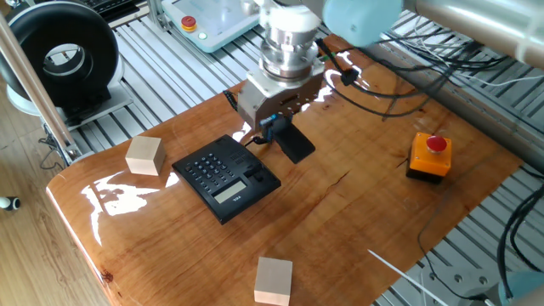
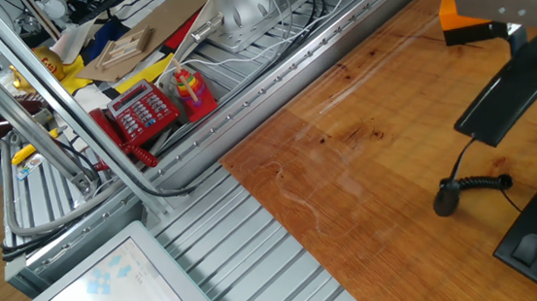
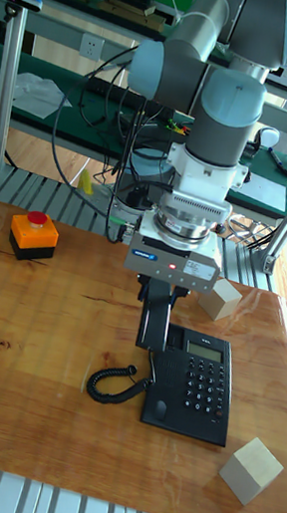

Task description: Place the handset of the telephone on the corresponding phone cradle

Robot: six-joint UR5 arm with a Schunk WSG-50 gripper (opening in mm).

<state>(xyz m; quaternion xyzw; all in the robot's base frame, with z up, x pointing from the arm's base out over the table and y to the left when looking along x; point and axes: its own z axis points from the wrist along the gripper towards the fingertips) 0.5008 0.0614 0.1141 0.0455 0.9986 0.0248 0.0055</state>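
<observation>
While the big grey UR5 arm (image 3: pixel 224 77) hangs over the wooden surface (image 1: pixel 340 212), its gripper (image 3: pixel 161 294) has the jaws pinching the black handset (image 3: pixel 156 321), holding it lifted and tilted just beside the phone base. So the handset's up in the air, not seated yet; its lower end sits right above the left edge of the desk phone (image 3: pixel 194 382), where the phone cradle (image 3: pixel 160 385) strip runs, empty. From one fixed view the handset (image 1: pixel 294 144) pokes out below the gripper (image 1: pixel 274 127), just past the far corner of the phone (image 1: pixel 225 177).

The coiled black cord (image 3: pixel 114 381) loops on the wood left of the phone, trailing from the base. Two pale wooden blocks sit well apart: one (image 1: pixel 144 155) near the left edge, one (image 1: pixel 274 280) at the front. An orange box with a red button (image 1: pixel 430 155) is off on its own, far from the phone.
</observation>
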